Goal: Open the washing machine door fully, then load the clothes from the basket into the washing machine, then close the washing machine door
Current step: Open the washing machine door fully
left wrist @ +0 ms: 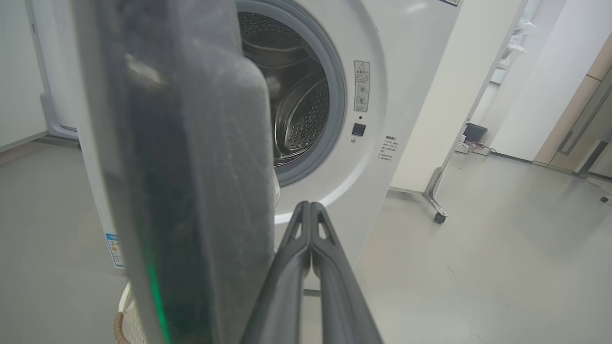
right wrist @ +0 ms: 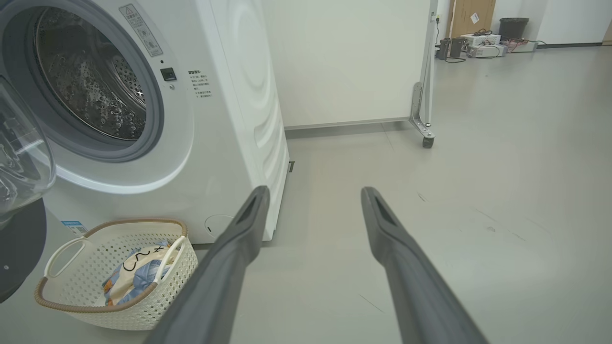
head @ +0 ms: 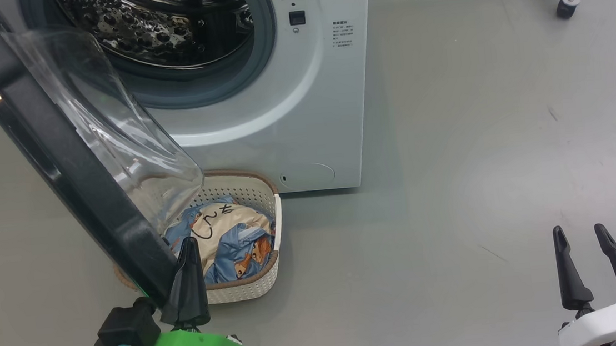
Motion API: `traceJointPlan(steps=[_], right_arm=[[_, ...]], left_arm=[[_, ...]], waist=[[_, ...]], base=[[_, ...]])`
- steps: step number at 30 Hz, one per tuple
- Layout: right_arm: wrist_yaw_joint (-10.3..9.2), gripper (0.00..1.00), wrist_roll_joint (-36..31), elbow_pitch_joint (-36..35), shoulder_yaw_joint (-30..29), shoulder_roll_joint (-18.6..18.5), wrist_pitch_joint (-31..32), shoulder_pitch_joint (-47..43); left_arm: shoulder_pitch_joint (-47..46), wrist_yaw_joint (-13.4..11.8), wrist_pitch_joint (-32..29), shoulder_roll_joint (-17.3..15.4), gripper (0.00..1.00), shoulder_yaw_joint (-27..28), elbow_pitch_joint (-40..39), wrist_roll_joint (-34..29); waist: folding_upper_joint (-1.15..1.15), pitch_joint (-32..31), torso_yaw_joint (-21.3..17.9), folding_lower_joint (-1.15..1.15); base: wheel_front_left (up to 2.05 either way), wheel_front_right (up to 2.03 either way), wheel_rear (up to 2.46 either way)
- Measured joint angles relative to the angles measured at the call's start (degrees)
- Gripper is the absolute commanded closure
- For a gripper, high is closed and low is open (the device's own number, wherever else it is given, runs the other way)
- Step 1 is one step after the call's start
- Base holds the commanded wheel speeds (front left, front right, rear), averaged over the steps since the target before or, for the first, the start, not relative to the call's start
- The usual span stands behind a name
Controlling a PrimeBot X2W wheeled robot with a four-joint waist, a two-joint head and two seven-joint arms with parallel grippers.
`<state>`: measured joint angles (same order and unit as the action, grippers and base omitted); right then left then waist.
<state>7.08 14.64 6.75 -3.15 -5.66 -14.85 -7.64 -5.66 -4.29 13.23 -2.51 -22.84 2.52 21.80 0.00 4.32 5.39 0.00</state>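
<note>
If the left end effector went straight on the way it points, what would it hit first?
Probably the washing machine, on its white front just below the drum opening, passing close beside the washing machine door. Depth is unclear.

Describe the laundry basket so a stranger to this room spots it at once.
Find the big white washing machine with its round door open. On the floor at its foot, partly under that door, sits a small basket. Cream perforated walls, brown rim, blue cartoon-print clothes inside.
</note>
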Motion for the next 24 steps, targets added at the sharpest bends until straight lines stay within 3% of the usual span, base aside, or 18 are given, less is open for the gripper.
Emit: traceJointPlan(steps=[24], right_arm=[[0.00, 0.00, 0.00, -0.20, 0.22, -1.18, 0.00, 1.40]], left_arm=[[-2.59, -1.76, 0.99, 0.56, 1.00, -0.81, 3.21, 1.40]], waist=[[0.00, 1.15, 6.88, 0.00]], base=[[0.00, 0.00, 0.00]])
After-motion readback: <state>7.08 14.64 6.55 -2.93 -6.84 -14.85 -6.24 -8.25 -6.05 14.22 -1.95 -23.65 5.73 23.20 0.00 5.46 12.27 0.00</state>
